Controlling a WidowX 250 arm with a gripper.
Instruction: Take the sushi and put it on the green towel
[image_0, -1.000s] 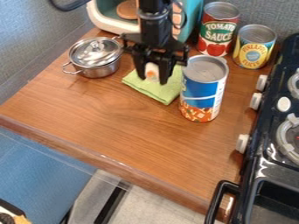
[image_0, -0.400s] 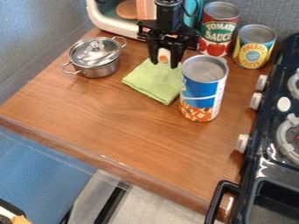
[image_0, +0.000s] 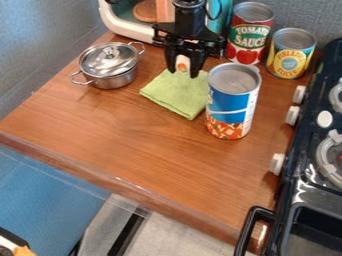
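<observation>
With the gripper (image_0: 182, 74), I'm clamping the sushi (image_0: 182, 63) between its jaws, near twelve o'clock of the green towel (image_0: 175, 95).

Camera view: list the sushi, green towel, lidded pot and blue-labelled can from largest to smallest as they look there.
1. Blue-labelled can
2. Lidded pot and green towel: too alike to rank, the towel being partly hidden
3. Sushi, by far the smallest

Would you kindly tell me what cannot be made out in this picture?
All in the camera view:
Sushi: sides, covered by the jaws.
Green towel: right part, behind the blue can.
Pot: contents, under the lid.
Stove: right side, cut off by the edge.
</observation>
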